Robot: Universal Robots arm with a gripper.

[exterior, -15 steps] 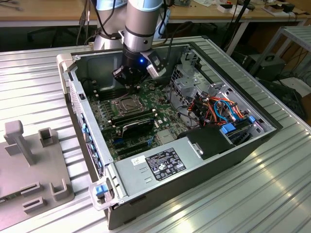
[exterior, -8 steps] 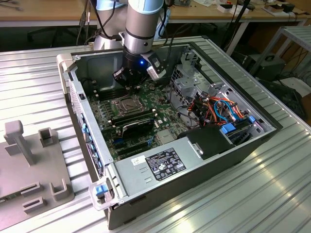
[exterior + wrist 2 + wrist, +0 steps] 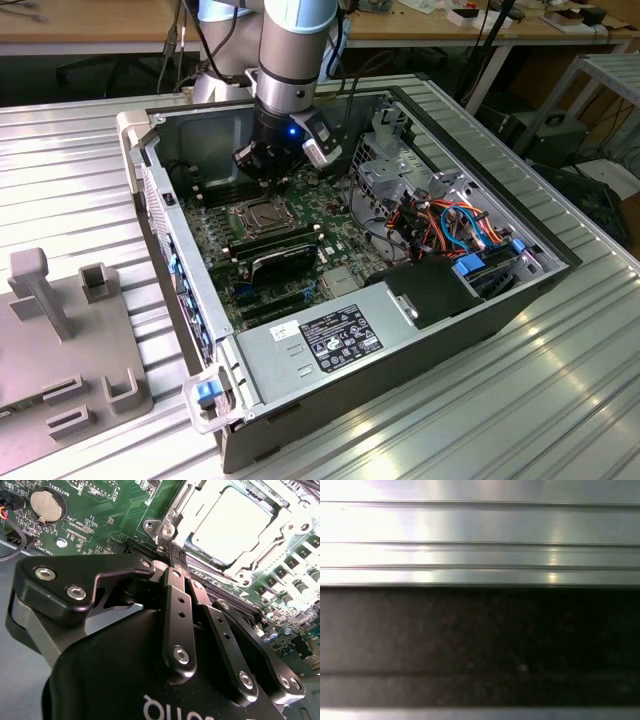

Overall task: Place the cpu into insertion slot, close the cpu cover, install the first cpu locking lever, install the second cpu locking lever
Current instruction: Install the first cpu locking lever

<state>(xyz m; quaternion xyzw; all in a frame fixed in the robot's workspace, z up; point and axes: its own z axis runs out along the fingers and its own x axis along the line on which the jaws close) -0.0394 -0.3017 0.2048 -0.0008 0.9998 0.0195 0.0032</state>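
Second wrist view showed the gripper [image 3: 176, 555] pressed together beside the cover [image 3: 200, 510] over the cpu [image 3: 231, 519], whose thin stiff levers likely needed end-on pushing.

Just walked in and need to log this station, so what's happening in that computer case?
A robot arm's gripper hangs over the motherboard inside the open computer case, its jaws shut and holding nothing, just beside the insertion slot. The cpu already sits in the slot, and the cpu cover lies closed around it.
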